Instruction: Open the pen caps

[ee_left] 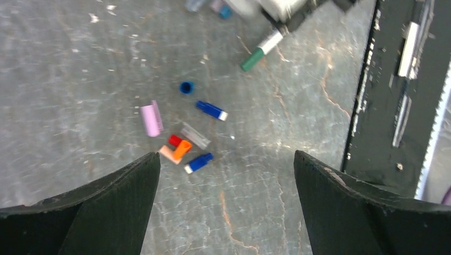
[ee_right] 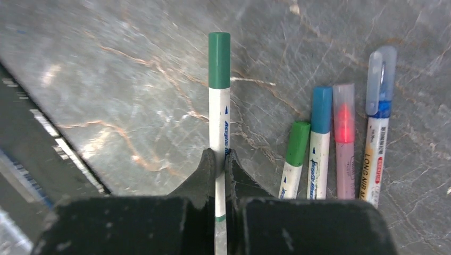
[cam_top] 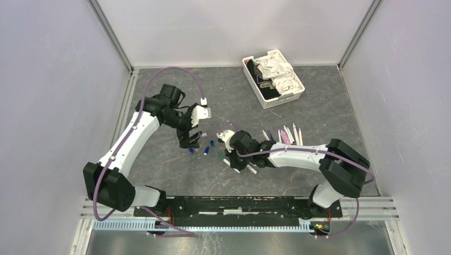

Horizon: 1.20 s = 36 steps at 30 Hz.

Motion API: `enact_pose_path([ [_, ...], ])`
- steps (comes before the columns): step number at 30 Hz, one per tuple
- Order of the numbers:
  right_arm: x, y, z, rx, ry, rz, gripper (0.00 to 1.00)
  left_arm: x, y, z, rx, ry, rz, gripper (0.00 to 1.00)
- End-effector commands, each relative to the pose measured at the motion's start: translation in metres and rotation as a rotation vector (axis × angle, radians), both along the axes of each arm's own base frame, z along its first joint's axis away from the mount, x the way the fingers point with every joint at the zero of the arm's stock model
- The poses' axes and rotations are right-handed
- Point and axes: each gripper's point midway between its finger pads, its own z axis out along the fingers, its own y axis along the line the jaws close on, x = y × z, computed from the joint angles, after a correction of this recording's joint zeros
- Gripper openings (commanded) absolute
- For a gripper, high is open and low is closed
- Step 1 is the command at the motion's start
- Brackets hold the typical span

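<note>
Grey, crack-veined counter [cam_top: 175,175] fills the overhead view, with two white-and-black arms reaching in from the bottom edge. Near the centre of that view lies a small scatter of loose pen caps [ee_left: 182,149]. The left wrist view shows them best: a pink cap [ee_left: 151,118], three blue ones, a clear one, and red, orange and peach stubs bunched so close they touch. I count about eight, so roughly that many pens look to be opened already. The left tool [ee_left: 226,212] hangs above this scatter, its fingers spread wide with nothing between them.

The right tool [ee_right: 219,162] is clenched on the white barrel of a pen [ee_right: 219,111]. Its green cap [ee_right: 219,53] is on and points to the top of the right wrist view. To the right in that frame, four more pens [ee_right: 321,154] lie side by side on the counter, each capped: green, blue, a clear cap over a red tip, and a bluish clear cap.

A row of pens [cam_top: 290,135] lies right of centre in the overhead view, too small to tell whether they are capped. A white basket of cloth [cam_top: 274,77] sits at upper right.

I judge the job to be about halfway done. At least five caps are left to pull, and the held green one is likely next.
</note>
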Motion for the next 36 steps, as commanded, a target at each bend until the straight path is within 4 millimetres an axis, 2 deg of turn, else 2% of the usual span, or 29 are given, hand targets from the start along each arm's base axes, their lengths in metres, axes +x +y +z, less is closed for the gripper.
enact_pose_path([
  [1, 0.009, 0.032, 0.075, 0.247, -0.007, 0.093, 0.00, -0.020, -0.004, -0.004, -0.041, -0.020, -0.138, 1.00],
  [4, 0.005, 0.039, 0.101, 0.358, 0.053, 0.164, 0.00, -0.028, -0.006, -0.010, -0.051, -0.001, -0.192, 1.00],
  [8, -0.014, 0.049, 0.128, 0.473, 0.166, 0.326, 0.00, -0.039, -0.013, -0.011, -0.086, 0.005, -0.246, 0.99],
  [12, -0.030, 0.056, 0.139, 0.528, 0.255, 0.443, 0.00, -0.046, -0.020, -0.014, -0.089, 0.029, -0.271, 0.92],
  [17, -0.029, 0.061, 0.144, 0.565, 0.291, 0.471, 0.00, -0.058, -0.024, -0.017, -0.086, 0.078, -0.317, 0.79],
  [21, -0.022, 0.063, 0.147, 0.580, 0.300, 0.462, 0.00, -0.064, -0.022, -0.022, -0.055, 0.100, -0.339, 0.59],
  [24, -0.016, 0.062, 0.149, 0.597, 0.301, 0.448, 0.00, -0.067, -0.019, -0.026, -0.025, 0.119, -0.346, 0.48],
  [31, -0.017, 0.066, 0.150, 0.612, 0.332, 0.464, 0.00, -0.072, -0.024, -0.025, -0.031, 0.128, -0.369, 0.47],
  [36, -0.015, 0.063, 0.147, 0.610, 0.355, 0.459, 0.00, -0.071, -0.027, -0.023, -0.036, 0.131, -0.364, 0.32],
])
